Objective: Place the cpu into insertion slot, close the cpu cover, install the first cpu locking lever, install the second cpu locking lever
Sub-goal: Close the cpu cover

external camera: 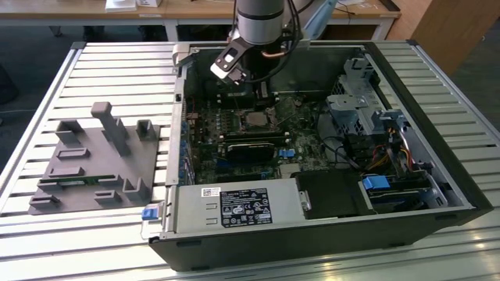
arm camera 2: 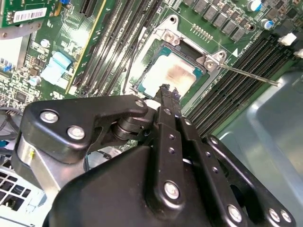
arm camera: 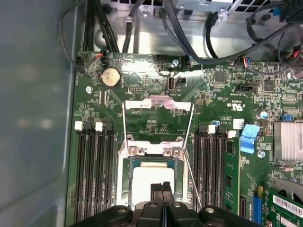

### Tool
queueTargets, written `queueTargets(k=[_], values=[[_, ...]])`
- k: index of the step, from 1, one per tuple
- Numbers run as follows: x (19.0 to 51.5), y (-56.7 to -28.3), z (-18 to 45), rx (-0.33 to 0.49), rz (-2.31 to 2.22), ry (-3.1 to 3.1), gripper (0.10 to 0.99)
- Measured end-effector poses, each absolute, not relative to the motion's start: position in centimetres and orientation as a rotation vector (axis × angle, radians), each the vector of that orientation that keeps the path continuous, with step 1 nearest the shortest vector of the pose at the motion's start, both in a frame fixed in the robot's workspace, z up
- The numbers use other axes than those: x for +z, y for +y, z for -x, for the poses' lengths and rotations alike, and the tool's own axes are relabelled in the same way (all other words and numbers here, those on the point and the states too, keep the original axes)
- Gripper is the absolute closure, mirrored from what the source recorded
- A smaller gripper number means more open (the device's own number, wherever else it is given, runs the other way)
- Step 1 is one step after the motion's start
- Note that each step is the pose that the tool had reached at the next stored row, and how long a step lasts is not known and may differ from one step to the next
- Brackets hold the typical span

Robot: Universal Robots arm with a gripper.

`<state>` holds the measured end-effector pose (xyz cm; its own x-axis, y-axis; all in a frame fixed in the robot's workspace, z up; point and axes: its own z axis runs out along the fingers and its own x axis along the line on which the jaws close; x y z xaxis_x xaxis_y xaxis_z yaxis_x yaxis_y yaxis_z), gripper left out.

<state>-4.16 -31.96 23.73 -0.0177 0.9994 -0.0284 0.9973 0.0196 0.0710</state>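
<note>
1. Along the near edge of the slatted table (external camera: 47,76) we find the open computer case (external camera: 312,249). A labelled power supply (external camera: 234,208) sits against the case's near wall.
2. A grey fixture plate (external camera: 86,170) lies on the table just beside the case, toward the table's edge on the exterior view's left.
3. Past the power supply, the green motherboard (external camera: 308,149) covers the case floor. A black expansion card (external camera: 250,151) stands near the board's middle.
4. Just beyond the card we locate the insertion slot (arm camera: 125,182), flanked on two sides by long black memory slots (arm camera: 92,175).
5. The cpu (arm camera: 144,182) lies flat in the insertion slot, silver top upward.
6. The cpu cover (arm camera: 158,101) is swung open on the slot's right-hand edge. We see green board through its window.
7. A thin metal lever (arm camera 2: 251,75) juts free from one slot corner, out over the memory slots.
8. The gripper (arm camera: 162,188) hangs directly over the cpu. Its jaws are clenched together with nothing between them. We cannot tell whether the tips touch the chip.
9. The arm (external camera: 262,17) descends into the case at its far wall.
10. Wooden desks (external camera: 195,9) stand beyond the table's far edge.
</note>
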Motion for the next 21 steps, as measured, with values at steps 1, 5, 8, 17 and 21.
queueTargets(k=[1, 5, 8, 17, 21], values=[[23.8, -32.0, 4.1, 0.045, -2.155, 2.195, 0.965], [24.2, -32.0, 3.6, 0.024, -2.170, 2.211, 0.965], [24.7, -32.0, 3.5, 0.021, -2.173, 2.215, 0.965], [25.1, -32.0, 3.0, 0.072, -2.175, 2.256, 0.965], [25.1, -32.0, 1.9, 0.072, -2.173, 2.258, 0.965]])
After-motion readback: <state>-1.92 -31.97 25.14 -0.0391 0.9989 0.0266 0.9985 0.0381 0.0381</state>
